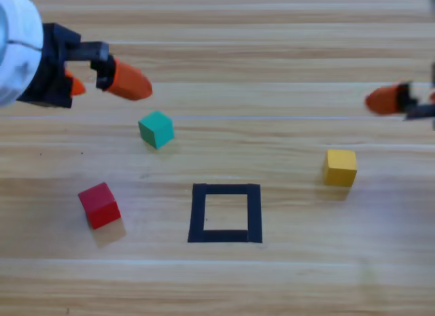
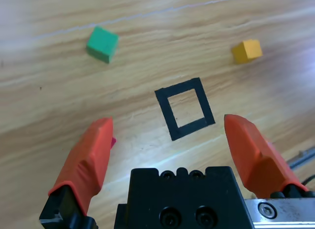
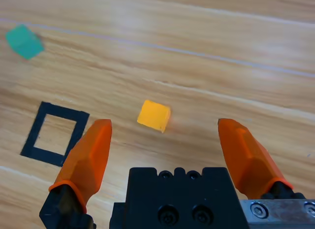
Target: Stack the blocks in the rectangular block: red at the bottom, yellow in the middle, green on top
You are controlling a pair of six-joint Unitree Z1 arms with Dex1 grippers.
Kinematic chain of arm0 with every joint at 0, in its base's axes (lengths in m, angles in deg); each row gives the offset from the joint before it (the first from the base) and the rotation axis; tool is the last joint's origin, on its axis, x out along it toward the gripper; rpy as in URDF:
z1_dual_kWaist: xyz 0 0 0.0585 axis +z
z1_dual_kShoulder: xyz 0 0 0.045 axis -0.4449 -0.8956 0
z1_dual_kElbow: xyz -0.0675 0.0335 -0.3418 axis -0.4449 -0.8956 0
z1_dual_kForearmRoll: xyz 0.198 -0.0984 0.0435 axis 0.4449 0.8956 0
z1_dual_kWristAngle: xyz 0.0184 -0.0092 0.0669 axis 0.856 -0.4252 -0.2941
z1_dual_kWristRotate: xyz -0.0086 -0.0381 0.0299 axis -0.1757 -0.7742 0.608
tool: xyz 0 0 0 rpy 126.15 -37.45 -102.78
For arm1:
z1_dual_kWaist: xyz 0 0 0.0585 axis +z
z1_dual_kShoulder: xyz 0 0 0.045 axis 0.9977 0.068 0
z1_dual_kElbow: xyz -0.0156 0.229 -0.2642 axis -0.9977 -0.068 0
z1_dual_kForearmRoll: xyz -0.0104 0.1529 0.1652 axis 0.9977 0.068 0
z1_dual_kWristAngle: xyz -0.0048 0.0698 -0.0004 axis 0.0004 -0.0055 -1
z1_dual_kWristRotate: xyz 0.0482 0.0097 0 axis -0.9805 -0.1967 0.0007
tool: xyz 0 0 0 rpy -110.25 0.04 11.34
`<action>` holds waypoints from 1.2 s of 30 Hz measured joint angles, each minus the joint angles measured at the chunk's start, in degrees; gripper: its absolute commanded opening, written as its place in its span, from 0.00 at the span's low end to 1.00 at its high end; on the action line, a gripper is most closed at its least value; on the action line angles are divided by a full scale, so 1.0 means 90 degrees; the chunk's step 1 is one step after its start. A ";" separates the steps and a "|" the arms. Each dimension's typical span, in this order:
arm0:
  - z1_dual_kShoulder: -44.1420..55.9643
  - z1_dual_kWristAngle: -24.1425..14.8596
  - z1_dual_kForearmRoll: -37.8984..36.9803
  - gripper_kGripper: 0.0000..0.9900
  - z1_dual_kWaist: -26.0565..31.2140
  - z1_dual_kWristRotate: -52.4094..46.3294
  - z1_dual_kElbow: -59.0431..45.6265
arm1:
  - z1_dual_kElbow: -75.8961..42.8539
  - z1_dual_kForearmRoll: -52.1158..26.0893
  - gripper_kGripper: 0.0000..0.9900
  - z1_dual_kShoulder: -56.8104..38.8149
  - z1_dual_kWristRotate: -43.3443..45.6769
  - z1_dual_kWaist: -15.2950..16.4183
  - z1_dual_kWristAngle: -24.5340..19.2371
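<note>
The red cube (image 1: 99,204) lies at the left front of the table; only a sliver of it (image 2: 113,142) shows beside a jaw in the left wrist view. The green cube (image 1: 156,129) (image 2: 102,43) (image 3: 23,41) sits behind it. The yellow cube (image 1: 340,167) (image 2: 246,50) (image 3: 154,115) is on the right. Between them is the black tape outline (image 1: 198,213) (image 2: 165,113) (image 3: 33,129), with nothing inside. My left gripper (image 1: 102,83) (image 2: 168,121) hovers open at the back left, above and behind the green cube. My right gripper (image 1: 408,98) (image 3: 165,122) waits open at the right edge, behind the yellow cube.
The wooden table (image 1: 272,282) carries only the three cubes and the tape outline. Bare wood lies in front of the outline and between the cubes.
</note>
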 measured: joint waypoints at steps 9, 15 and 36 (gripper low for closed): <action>-0.0285 -0.0905 0.1222 0.91 -0.0008 -0.2326 0.0323 | 0.0435 0.0398 0.97 0.1071 -0.0921 0.0003 0.0004; -0.1615 -0.1200 0.3202 0.91 -0.0010 -0.3468 0.2280 | 0.1903 0.1875 1.00 0.1785 -0.1306 0.0004 0.0016; -0.3676 -0.0174 0.4141 0.92 0.0245 -0.4598 0.2900 | 0.2374 0.2151 0.93 0.2963 -0.2309 0.0006 0.0368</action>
